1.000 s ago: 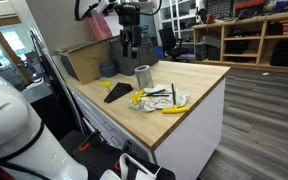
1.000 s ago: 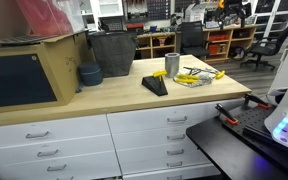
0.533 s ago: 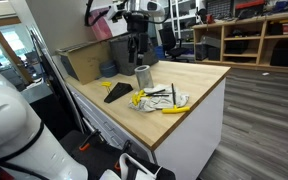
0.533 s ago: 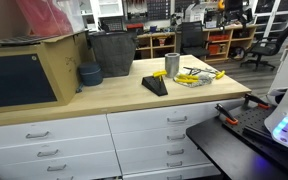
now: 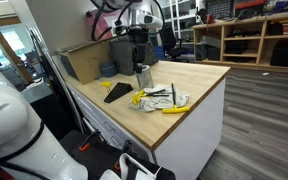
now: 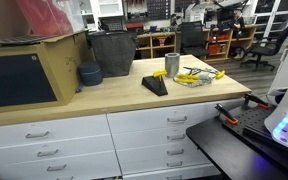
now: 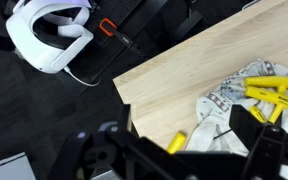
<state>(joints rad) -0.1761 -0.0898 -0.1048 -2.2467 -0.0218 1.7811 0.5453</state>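
Note:
My gripper (image 5: 140,60) hangs open on the arm above the wooden worktop (image 5: 199,80), high above the cloth beside a metal cup (image 5: 144,80). In the wrist view the gripper (image 7: 184,150) has nothing between its dark fingers (image 7: 250,128). Beneath it lie a yellow handle (image 7: 180,139) and a patterned white cloth (image 7: 224,100), and yellow tools (image 7: 276,90) rest on that cloth. In both exterior views the cloth (image 5: 156,98) with the yellow tools (image 6: 199,75) lies beside the cup (image 6: 172,64). A black wedge (image 6: 156,86) sits in front of them.
A cardboard box (image 6: 24,70), a dark bin (image 6: 112,52) and a blue bowl (image 6: 89,73) stand at the worktop's back end. The worktop edge (image 7: 124,95) drops to a dark floor, and a white device (image 7: 49,40) and a red-handled tool (image 7: 108,28) lie on the black stand beside the worktop. Drawers (image 6: 174,135) are below.
The arm has come lower. The gripper has stayed open. Nothing on the worktop has moved.

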